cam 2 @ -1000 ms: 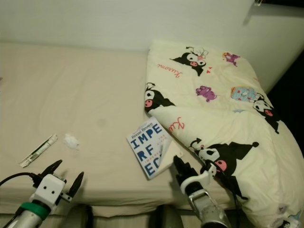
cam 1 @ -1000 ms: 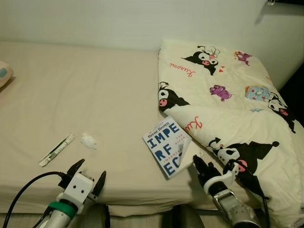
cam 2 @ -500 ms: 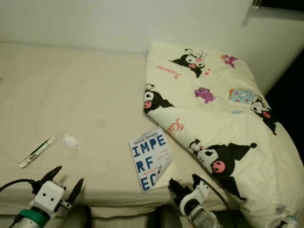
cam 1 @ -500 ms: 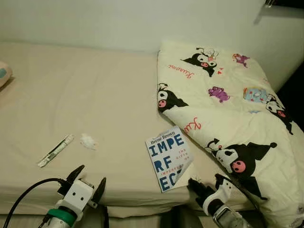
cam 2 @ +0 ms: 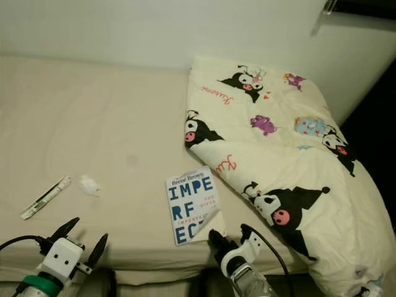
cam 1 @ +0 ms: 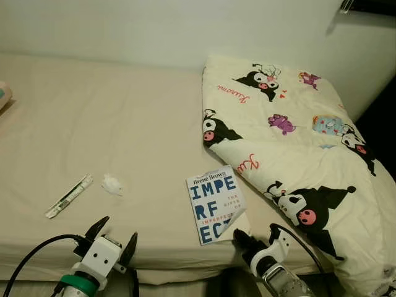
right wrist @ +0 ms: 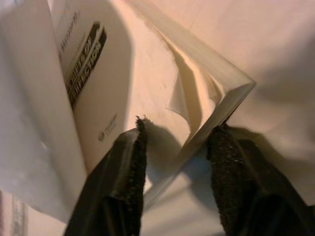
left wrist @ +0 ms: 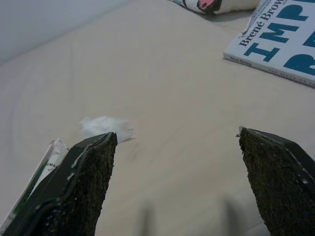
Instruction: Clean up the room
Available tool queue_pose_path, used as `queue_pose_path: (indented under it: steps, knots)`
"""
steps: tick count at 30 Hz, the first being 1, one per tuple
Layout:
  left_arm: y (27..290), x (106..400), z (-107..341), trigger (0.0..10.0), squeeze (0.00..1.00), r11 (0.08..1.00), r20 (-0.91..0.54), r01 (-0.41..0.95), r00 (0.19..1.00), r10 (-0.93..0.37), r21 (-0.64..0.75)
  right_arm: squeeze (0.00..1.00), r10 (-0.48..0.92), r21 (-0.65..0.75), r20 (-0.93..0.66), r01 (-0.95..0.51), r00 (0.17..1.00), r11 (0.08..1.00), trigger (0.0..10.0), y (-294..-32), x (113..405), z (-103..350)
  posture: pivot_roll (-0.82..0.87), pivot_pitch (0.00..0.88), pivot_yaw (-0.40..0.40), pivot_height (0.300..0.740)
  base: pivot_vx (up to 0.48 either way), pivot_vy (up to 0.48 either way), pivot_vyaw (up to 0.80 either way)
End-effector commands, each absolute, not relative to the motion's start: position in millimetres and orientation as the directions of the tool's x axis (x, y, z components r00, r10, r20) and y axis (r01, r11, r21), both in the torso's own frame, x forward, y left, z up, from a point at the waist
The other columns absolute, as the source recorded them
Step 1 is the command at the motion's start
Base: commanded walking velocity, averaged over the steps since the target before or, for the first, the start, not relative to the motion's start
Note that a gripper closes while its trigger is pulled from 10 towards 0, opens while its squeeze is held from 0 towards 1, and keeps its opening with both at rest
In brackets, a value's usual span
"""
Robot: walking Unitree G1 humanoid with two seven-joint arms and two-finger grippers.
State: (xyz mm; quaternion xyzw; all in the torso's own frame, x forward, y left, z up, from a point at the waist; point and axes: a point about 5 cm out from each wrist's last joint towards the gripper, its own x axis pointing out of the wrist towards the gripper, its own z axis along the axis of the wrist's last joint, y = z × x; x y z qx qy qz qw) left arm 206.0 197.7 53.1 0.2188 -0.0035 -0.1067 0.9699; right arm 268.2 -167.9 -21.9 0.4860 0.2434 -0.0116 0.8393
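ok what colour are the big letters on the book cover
Blue on a white cover; the book shows best in the left eye view.

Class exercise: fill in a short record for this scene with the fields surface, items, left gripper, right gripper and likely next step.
surface: bed
items: book near the front edge; duvet beside it; tissue and wrapper lying apart
left gripper: open, at the bed's front edge, aimed toward the tissue
right gripper: open, fingers either side of the book's near corner
likely next step: probably closing on the book
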Motion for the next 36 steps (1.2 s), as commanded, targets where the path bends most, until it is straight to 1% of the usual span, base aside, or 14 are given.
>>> queue_pose_path:
  steps: [1, 2, 4, 6, 8, 9, 11, 21, 24, 28, 30, 31, 32, 36]
  knots:
    - [197, 203, 51, 10.0, 0.00, 0.880, -0.058, 0.213, 0.976, -0.208, 0.425, 1.00, 0.161, 0.817, -0.453, 0.337, 0.877, 0.468, 10.0, -174, 260, -29, 0.14, 0.044, -0.059, 0.588, 0.000, 0.000, 0.00]
    - [197, 203, 51, 10.0, 0.00, 0.880, -0.058, 0.213, 0.976, -0.208, 0.425, 1.00, 0.161, 0.817, -0.453, 0.337, 0.877, 0.468, 10.0, -174, 260, -29, 0.14, 0.044, -0.059, 0.588, 0.000, 0.000, 0.00]
    - [197, 203, 51, 10.0, 0.00, 0.879, -0.058, 0.213, 0.976, -0.208, 0.427, 1.00, 0.133, 0.834, -0.456, 0.371, 0.880, 0.409, 10.0, -176, 257, -32, 0.14, 0.044, -0.057, 0.588, 0.000, 0.000, 0.00]
    - [197, 203, 51, 10.0, 0.00, 0.879, -0.058, 0.213, 0.976, -0.208, 0.427, 1.00, 0.133, 0.834, -0.456, 0.371, 0.880, 0.409, 10.0, -176, 257, -32, 0.14, 0.044, -0.057, 0.588, 0.000, 0.000, 0.00]
    - [197, 204, 53, 10.0, 0.00, 0.876, -0.058, 0.219, 0.975, -0.215, 0.430, 1.00, 0.115, 0.842, -0.464, 0.396, 0.879, 0.366, 10.0, -175, 253, -36, 0.15, 0.047, -0.047, 0.588, 0.000, 0.000, 0.00]
    - [197, 204, 53, 10.0, 0.00, 0.876, -0.058, 0.219, 0.975, -0.215, 0.430, 1.00, 0.115, 0.842, -0.464, 0.396, 0.879, 0.366, 10.0, -175, 253, -36, 0.15, 0.047, -0.047, 0.588, 0.000, 0.000, 0.00]
    - [197, 204, 54, 10.0, 0.00, 0.870, -0.059, 0.232, 0.972, -0.229, 0.435, 1.00, 0.103, 0.850, -0.466, 0.411, 0.879, 0.330, 10.0, -171, 252, -37, 0.16, 0.055, -0.035, 0.588, 0.000, 0.000, 0.00]
    - [198, 205, 61, 10.0, 0.00, 0.850, -0.060, 0.271, 0.960, -0.274, 0.451, 1.00, 0.152, 0.857, -0.454, 0.383, 0.878, 0.345, 10.0, -150, 260, -34, 0.19, 0.087, -0.011, 0.588, 0.000, 0.000, 0.00]
    - [198, 205, 74, 10.0, 0.00, 0.837, -0.044, 0.293, 0.950, -0.308, 0.461, 1.00, 0.167, 0.858, -0.455, 0.380, 0.875, 0.344, 10.0, -140, 261, -33, 0.27, 0.148, 0.039, 0.588, 0.000, 0.000, 0.00]
    - [198, 205, 77, 10.0, 0.00, 0.835, -0.039, 0.297, 0.948, -0.315, 0.463, 1.00, 0.169, 0.858, -0.456, 0.381, 0.874, 0.344, 10.0, -138, 261, -34, 0.27, 0.148, 0.039, 0.588, 0.000, 0.000, 0.00]
    - [198, 203, 88, 10.0, 0.00, 0.826, -0.027, 0.317, 0.938, -0.345, 0.467, 1.00, 0.159, 0.851, -0.470, 0.398, 0.868, 0.342, 10.0, -133, 258, -36, 0.30, 0.176, 0.076, 0.588, 0.000, 0.000, 0.00]
    - [198, 203, 88, 10.0, 0.00, 0.826, -0.027, 0.317, 0.938, -0.345, 0.467, 1.00, 0.159, 0.851, -0.470, 0.398, 0.868, 0.342, 10.0, -133, 258, -36, 0.30, 0.176, 0.076, 0.588, 0.000, 0.000, 0.00]
    - [198, 201, 92, 10.0, 0.00, 0.820, -0.024, 0.325, 0.934, -0.357, 0.472, 1.00, 0.148, 0.847, -0.478, 0.410, 0.866, 0.337, 10.0, -131, 256, -38, 0.31, 0.188, 0.094, 0.588, 0.000, 0.000, 0.00]
    - [198, 199, 99, 10.0, 0.00, 0.820, -0.015, 0.329, 0.931, -0.365, 0.467, 1.00, 0.128, 0.833, -0.497, 0.431, 0.858, 0.348, 10.0, -129, 252, -42, 0.32, 0.188, 0.109, 0.588, 0.000, 0.000, 0.00]
